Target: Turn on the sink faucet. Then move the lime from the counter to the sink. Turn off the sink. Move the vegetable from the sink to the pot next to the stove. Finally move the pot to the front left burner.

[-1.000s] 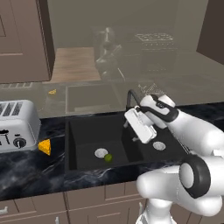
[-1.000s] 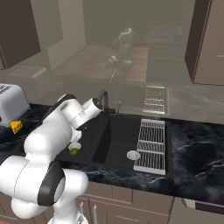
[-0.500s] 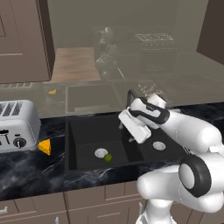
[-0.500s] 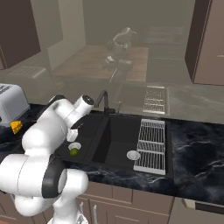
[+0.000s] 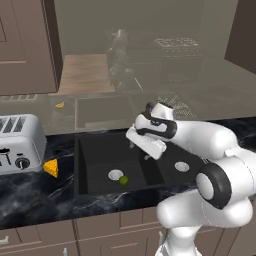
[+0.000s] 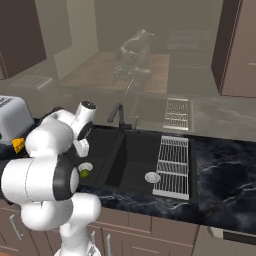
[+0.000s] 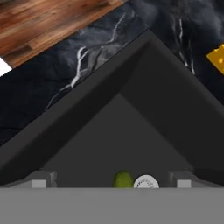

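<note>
The lime [image 5: 123, 180] lies on the floor of the left basin of the black sink [image 5: 90, 165], right beside its silver drain [image 5: 115, 175]. My gripper [image 5: 144, 151] hangs open above that basin, empty, tilted down towards the lime. In the hand view the lime [image 7: 123, 179] and the drain [image 7: 146, 181] sit low between the fingertips [image 7: 41, 178], well below them. The thin black sink faucet [image 6: 117, 113] stands behind the basins, to the right of my hand; I see no water running. The lime [image 6: 84, 173] also peeks out beside my arm. The pot and the stove are out of view.
A silver toaster [image 5: 20, 142] stands on the black counter [image 5: 45, 195] left of the sink, with an orange-yellow cheese wedge [image 5: 51, 168] by it. A white dish rack [image 6: 174, 165] lies over the right basin's edge. Dark cabinets hang above on both sides.
My hand has swung left and down from beside the faucet to over the left basin. The lime has stayed by the drain, and the jaws have stayed open.
</note>
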Controlling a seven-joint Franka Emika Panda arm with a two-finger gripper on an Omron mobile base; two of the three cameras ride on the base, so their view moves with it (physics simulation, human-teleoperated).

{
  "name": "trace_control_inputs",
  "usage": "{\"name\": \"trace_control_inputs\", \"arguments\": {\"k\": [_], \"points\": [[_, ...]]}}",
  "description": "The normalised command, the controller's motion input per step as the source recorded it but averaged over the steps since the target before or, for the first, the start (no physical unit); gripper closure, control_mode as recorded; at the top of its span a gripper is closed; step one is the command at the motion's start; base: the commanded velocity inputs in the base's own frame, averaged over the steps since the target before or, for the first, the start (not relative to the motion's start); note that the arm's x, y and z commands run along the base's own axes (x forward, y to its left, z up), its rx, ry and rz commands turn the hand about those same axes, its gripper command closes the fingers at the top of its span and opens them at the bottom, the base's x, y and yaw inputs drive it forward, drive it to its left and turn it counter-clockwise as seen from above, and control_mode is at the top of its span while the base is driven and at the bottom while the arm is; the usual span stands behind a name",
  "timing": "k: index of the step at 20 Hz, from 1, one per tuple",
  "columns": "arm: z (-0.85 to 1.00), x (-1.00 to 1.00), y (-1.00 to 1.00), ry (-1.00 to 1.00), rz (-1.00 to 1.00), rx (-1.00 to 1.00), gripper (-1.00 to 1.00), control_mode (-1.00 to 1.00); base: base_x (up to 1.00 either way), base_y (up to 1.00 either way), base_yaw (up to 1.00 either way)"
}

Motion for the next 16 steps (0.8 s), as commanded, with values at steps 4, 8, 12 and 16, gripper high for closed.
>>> {"name": "trace_control_inputs", "arguments": {"k": [4, 8, 12, 16], "points": [[-0.11, 0.22, 0.20, 0.01, 0.19, -0.23, -1.00, -1.00, 0.00, 0.00, 0.00], [-0.36, 0.00, 0.22, -0.02, 0.15, -0.24, -1.00, -1.00, 0.00, 0.00, 0.00], [-0.58, 0.00, 0.10, -0.08, 0.11, -0.19, -1.00, -1.00, 0.00, 0.00, 0.00], [-0.51, 0.09, 0.00, -0.17, 0.11, -0.06, -1.00, -1.00, 0.00, 0.00, 0.00]]}}
